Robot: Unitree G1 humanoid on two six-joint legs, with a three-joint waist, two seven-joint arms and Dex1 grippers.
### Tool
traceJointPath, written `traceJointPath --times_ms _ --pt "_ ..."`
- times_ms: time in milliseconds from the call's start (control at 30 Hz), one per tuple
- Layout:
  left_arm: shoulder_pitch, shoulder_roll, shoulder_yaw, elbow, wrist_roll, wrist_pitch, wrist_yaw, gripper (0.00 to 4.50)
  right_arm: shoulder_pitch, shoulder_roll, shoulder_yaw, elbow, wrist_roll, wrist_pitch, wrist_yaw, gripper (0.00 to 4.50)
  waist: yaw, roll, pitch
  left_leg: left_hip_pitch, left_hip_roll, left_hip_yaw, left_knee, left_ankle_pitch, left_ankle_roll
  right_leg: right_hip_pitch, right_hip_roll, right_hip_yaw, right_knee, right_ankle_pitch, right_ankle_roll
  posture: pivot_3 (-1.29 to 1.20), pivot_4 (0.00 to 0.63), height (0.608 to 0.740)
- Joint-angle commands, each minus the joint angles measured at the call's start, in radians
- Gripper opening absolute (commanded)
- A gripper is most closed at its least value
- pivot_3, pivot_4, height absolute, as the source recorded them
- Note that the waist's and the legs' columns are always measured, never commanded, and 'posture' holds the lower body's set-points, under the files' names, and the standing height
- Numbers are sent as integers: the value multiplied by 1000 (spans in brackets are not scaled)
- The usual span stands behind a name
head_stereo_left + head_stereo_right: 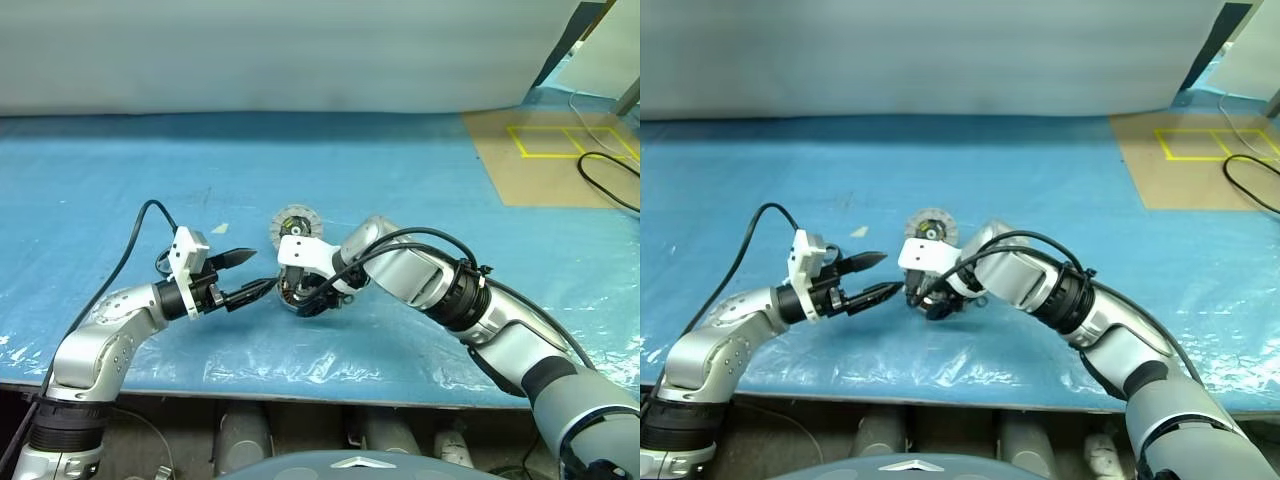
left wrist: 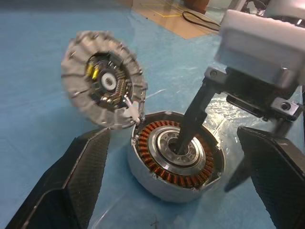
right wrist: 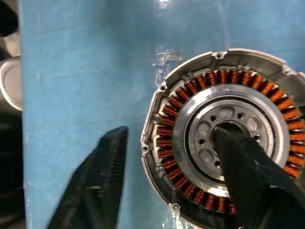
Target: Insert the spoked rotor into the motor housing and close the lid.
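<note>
Blue plastic sheeting covers the desk (image 1: 420, 180). Motor housing (image 2: 176, 160): silver cylinder with a copper winding ring around a shiny hub, standing open-topped near the desk's front edge, about midway along it. Lid (image 2: 102, 86): tilted up, segmented face showing, its lower edge touching the housing rim. Right tool (image 3: 171, 162): fingers apart, one fingertip (image 2: 183, 140) in the hub, the other outside the housing wall. Left tool (image 1: 245, 275): fingers wide apart, empty, just beside the housing.
</note>
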Motion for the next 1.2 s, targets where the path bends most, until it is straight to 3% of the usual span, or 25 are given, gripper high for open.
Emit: traceJointPath --times_ms 33,400,700,800,867,1000,1200 --pt "-18 1 -8 -8 5 -21 -15 4500 37 -42 47 -16 42 -21 13 3415 3 0 0 0 0 0 0 0 0 0 0 0 0 0 0 0 150 740" --pt "-70 -10 -32 45 26 -43 -40 4500 66 -201 -65 -212 140 -66 34 3415 30 0 0 -6 -1 0 0 0 0 -3 0 0 -3 0 0 0 150 740" --pt "-79 -23 -46 60 35 -51 -52 4500 54 -70 -206 -160 195 -33 -93 3415 25 0 0 -5 0 0 0 0 0 -4 0 0 0 0 0 0 150 740" --pt "-77 -20 -47 50 30 -44 -51 4500 -264 -15 -336 -8 294 125 -24 3415 14 4 5 -9 -1 1 3 0 0 -9 0 2 3 0 0 0 150 740" --pt "-69 -17 -46 41 24 -39 -52 4500 -324 -49 -399 19 348 137 4 3415 15 2 4 -19 -1 0 7 1 0 -18 0 2 7 1 -1 0 150 740" --pt "-42 -10 -41 -6 -12 -17 -61 4500 -193 -171 -522 -17 382 -2 19 3415 45 -15 -6 -15 2 -2 2 -1 -2 -9 4 -3 -2 1 -1 0 150 740" --pt "-13 29 -46 -79 -46 20 -83 4500 157 -284 -782 -147 440 -181 -14 3415 58 -8 -2 -26 1 -3 5 0 -1 -17 2 -4 1 4 4 0 150 740"
